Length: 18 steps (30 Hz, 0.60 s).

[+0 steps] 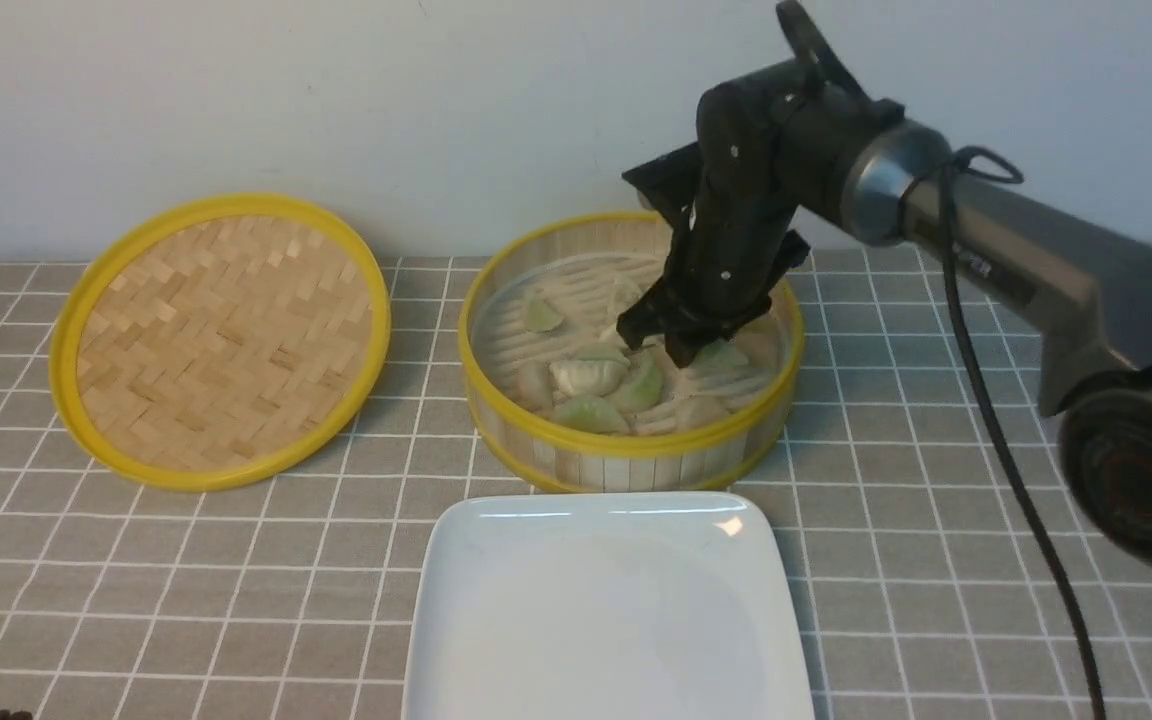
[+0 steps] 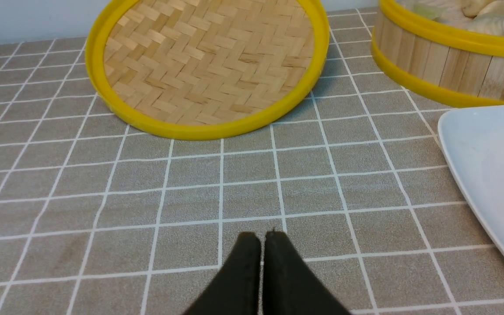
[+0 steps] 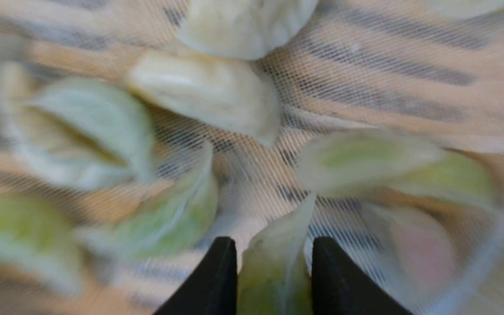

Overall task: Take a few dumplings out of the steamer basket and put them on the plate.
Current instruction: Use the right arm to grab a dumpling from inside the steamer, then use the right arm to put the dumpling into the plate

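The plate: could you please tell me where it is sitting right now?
In the front view the plate lies at bottom centre, nearest the robot, just in front of the steamer basket; the woven lid sits farther back to its left.

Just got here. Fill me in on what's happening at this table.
The right gripper is down inside the steamer basket, its fingers closed on either side of a pale green dumpling. The other dumplings lie around it in the basket. The plate in front shows no dumplings. The left gripper is shut and empty above the checked tablecloth, near the lid.
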Each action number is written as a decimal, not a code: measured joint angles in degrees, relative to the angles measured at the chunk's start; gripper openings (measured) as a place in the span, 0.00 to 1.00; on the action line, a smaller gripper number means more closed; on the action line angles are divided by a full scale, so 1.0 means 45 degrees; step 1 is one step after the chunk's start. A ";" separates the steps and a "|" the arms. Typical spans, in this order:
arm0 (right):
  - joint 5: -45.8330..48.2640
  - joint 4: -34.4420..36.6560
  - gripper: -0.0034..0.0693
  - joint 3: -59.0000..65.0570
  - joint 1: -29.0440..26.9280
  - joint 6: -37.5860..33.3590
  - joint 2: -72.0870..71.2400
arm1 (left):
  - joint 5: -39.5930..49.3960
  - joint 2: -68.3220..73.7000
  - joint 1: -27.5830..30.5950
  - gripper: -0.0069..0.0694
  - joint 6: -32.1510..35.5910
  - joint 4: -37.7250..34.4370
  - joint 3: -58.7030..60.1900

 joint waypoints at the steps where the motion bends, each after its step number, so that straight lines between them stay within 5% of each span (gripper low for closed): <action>1: 0.0000 0.0016 0.32 0.0210 0.0000 0.0000 -0.0197 | 0.0000 0.0000 0.0000 0.08 0.0000 0.0000 0.0000; 11: 0.0000 0.2718 0.32 0.6537 0.0706 -0.0933 -0.5038 | 0.0000 0.0000 0.0000 0.08 0.0000 0.0000 0.0000; 18: 0.0000 0.3393 0.32 0.8677 0.2150 -0.0341 -0.4901 | 0.0000 0.0000 0.0000 0.08 0.0000 0.0000 0.0000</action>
